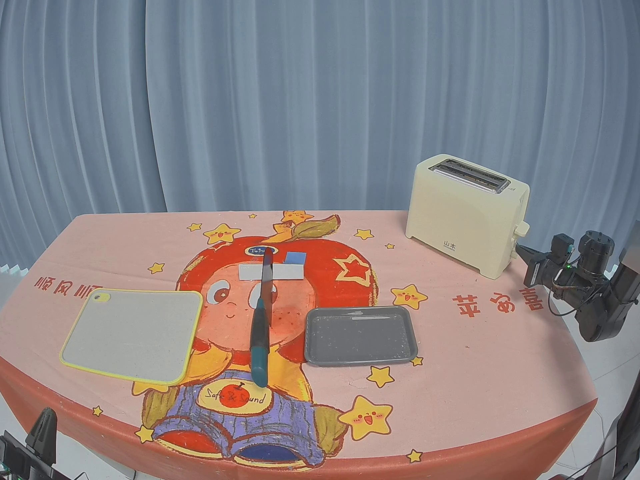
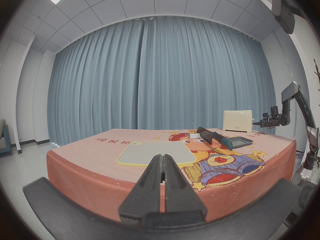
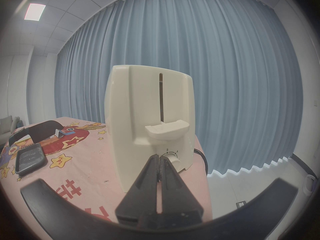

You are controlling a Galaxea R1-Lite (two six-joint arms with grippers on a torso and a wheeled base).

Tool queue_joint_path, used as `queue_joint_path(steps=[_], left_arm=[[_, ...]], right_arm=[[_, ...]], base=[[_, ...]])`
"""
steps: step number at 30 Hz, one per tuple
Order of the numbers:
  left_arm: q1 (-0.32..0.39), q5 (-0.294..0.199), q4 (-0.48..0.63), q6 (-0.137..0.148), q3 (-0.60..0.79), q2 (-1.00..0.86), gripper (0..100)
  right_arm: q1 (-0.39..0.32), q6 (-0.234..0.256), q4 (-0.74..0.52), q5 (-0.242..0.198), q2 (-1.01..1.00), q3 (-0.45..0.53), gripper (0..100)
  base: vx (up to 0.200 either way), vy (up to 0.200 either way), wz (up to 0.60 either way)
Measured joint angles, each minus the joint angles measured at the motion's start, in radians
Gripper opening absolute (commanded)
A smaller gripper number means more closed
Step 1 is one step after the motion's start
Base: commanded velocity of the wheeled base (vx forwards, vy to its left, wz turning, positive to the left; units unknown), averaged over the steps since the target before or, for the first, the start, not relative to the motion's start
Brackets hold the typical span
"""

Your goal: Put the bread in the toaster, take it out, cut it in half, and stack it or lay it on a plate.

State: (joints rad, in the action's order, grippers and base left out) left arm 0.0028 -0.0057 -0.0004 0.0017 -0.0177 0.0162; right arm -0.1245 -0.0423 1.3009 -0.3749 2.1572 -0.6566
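Standing cream toaster (two-slot)

Head camera high, looking down over table; left wrist low, off table edge, looking across; right wrist close, toaster just beyond both pincers; all share tray.
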Motion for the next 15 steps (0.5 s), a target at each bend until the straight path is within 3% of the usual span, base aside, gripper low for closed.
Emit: queue_joint_path(steps=[15], left_arm=[[0.0,0.0,0.0,0.0,0.0,0.0,0]], right_arm=[[-0.005,-0.001,0.007,0.001,0.026,-0.005,0]], base=[[0.0,0.0,0.0]])
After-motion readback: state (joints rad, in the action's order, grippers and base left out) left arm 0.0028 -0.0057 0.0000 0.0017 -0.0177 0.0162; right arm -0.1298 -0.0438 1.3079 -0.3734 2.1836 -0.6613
